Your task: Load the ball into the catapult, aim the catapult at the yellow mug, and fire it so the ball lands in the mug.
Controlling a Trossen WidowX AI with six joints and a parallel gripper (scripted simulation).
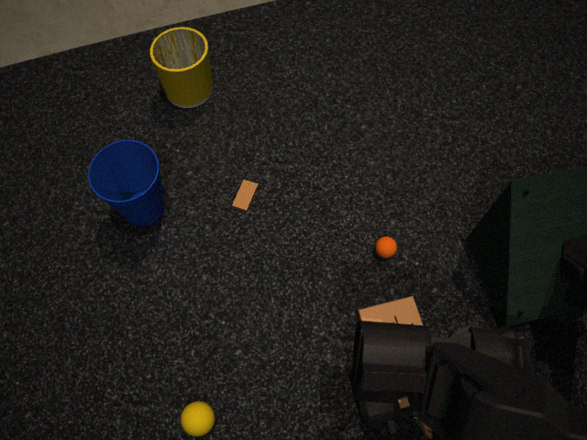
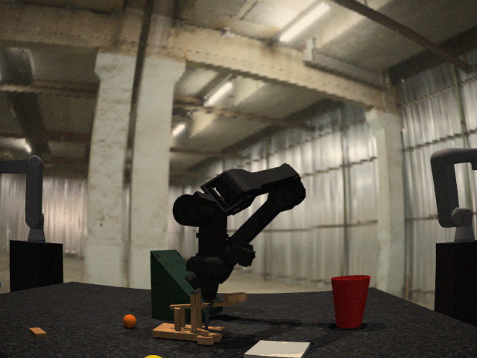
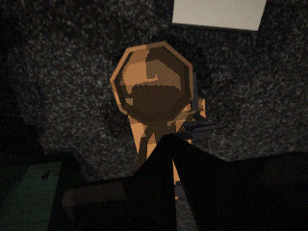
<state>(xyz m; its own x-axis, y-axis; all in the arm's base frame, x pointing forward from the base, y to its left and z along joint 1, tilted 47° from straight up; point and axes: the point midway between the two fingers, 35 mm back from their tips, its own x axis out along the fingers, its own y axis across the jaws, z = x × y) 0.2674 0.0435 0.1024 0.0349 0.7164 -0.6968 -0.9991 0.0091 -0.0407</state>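
End effector (image 2: 210,301) (image 3: 168,139): clenched, empty, over catapult's (image 1: 392,313) (image 2: 169,331) (image 3: 137,132) throwing arm, my tips just inboard of its vacant cup (image 2: 234,297) (image 3: 153,96) | orange ball (image 1: 385,247) (image 2: 129,321): worktop (image 1: 284,307) (image 2: 92,308) (image 3: 63,106), off catapult's opposite end, mugward.

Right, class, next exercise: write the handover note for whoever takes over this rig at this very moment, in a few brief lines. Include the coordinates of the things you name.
Gripper (image 2: 210,299) (image 3: 168,139): shut, nothing between the fingers, tips low by the catapult's throwing arm.
Catapult (image 1: 389,310) (image 2: 169,331) (image 3: 136,130): upright on the table; its cup (image 2: 235,297) (image 3: 154,98) holds no ball.
Orange ball (image 1: 386,247) (image 2: 130,321): on the table beside the catapult. Yellow ball (image 1: 197,419) (image 2: 153,356): also on the table.
Yellow mug (image 1: 189,82): upright, with no ball visible inside.
Done: throwing arm roughly level; aim not confirmed.
Left: load a ball, probably the orange one; check aim; fire.
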